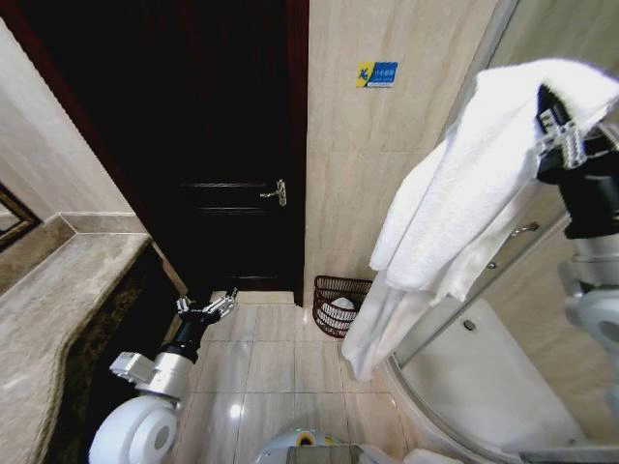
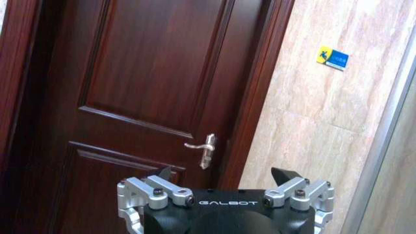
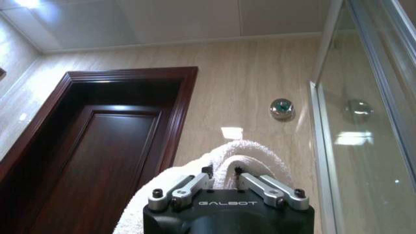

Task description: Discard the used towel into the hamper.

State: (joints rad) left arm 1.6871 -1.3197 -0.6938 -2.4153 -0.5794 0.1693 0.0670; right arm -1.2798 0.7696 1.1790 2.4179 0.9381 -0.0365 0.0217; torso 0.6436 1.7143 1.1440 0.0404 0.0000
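A large white towel (image 1: 455, 213) hangs from my right gripper (image 1: 553, 114), which is raised high at the right and shut on a fold of it. In the right wrist view the towel (image 3: 244, 156) is pinched between the fingertips of the right gripper (image 3: 224, 170). The hamper (image 1: 338, 304), a dark reddish-brown open-weave basket with something white inside, stands on the floor by the wall, beyond and left of the towel's lower end. My left gripper (image 1: 207, 307) is low at the left, open, holding nothing; it points at the door in the left wrist view (image 2: 224, 173).
A dark wooden door (image 1: 218, 145) with a metal handle (image 1: 278, 192) is ahead. A stone counter (image 1: 58, 309) runs along the left. A glass shower enclosure (image 1: 484, 358) curves at the right. Beige tiled floor (image 1: 261, 367) lies between them.
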